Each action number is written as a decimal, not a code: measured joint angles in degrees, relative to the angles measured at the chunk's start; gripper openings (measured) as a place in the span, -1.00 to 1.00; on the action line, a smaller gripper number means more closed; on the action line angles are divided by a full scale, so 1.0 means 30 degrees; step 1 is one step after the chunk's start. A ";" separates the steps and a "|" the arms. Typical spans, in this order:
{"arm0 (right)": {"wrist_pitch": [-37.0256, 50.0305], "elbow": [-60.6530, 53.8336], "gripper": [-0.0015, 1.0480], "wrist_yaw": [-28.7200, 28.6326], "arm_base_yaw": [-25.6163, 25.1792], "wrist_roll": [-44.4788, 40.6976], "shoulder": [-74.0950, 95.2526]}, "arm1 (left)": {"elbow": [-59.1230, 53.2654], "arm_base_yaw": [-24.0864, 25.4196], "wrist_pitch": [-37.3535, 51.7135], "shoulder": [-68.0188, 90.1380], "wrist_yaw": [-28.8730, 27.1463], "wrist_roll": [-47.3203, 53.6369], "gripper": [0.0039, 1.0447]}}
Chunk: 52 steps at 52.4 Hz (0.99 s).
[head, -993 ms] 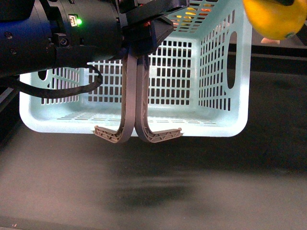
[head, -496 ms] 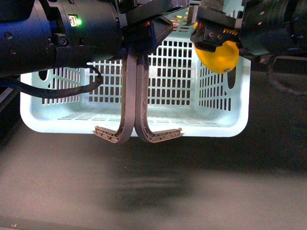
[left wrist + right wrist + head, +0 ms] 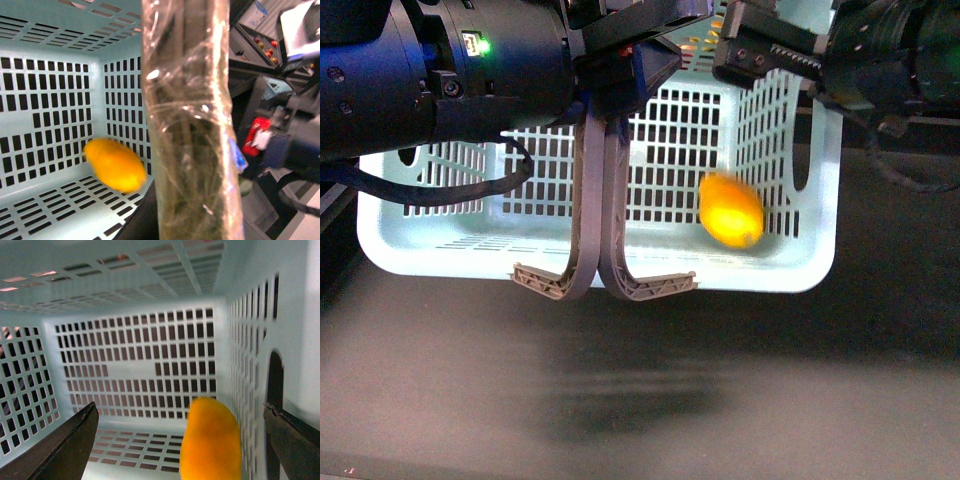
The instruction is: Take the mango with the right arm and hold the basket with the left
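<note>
**Mango loose inside the basket, left gripper on the handles**

In the front view the left arm (image 3: pixel 430 80) fills the upper left corner, with a small green light (image 3: pixel 485 45) on its body and a black cable (image 3: pixel 440 190) that loops below it. The left gripper (image 3: pixel 615 95) is closed tight on the two grey handles (image 3: pixel 590 200) of the basket (image 3: pixel 420 250). The handles are pressed together side by side, and they run from the gripper toward the near rim, where their ends curve away from each other. The basket is pale turquoise with slotted walls, and its open side faces the camera. Below it there is a dark table (image 3: pixel 640 420).

The mango (image 3: pixel 731 211) is inside the basket, in the right part, close to the right wall and low near the floor. It is blurred in all three views, so I cannot tell if it touches the floor or the wall. Nothing holds it.

The right gripper (image 3: pixel 765 55) is at the upper right, over the far right part of the basket and well apart from the mango. In the right wrist view its two dark fingers (image 3: pixel 65 450) stand wide apart, with the mango seen in the gap between them but deeper in the basket, touching neither finger.

In the left wrist view a thick upright bar with shiny clear wrap (image 3: pixel 187 125) covers the middle of the picture. The mango shows just beside it, near an inner corner of the basket.
</note>
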 joint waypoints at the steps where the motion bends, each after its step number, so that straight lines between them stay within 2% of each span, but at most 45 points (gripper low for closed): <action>1: 0.0051 -0.0204 0.84 0.0036 -0.0007 0.0000 -0.0313 | -0.0051 -0.0022 -0.0015 0.0015 -0.0058 0.0015 -0.85; 23: -0.0765 -0.4925 0.85 0.1107 -0.0306 0.0962 -0.8422 | -0.0117 0.0007 -0.0066 0.0015 -0.0131 0.0000 -0.85; 31: -0.2339 -0.7227 0.85 0.1377 -0.0969 0.1217 -1.2743 | -0.0117 0.0007 -0.0066 0.0015 -0.0087 0.0007 -0.85; 44: -0.6586 -1.0448 0.85 0.2397 -0.1785 0.1763 -2.0356 | -0.0117 0.0007 -0.0066 0.0015 -0.0080 0.0007 -0.85; 52: -0.6987 -1.0739 0.85 0.2506 -0.1807 0.1829 -2.1864 | -0.0117 0.0007 -0.0066 0.0015 -0.0102 0.0015 -0.85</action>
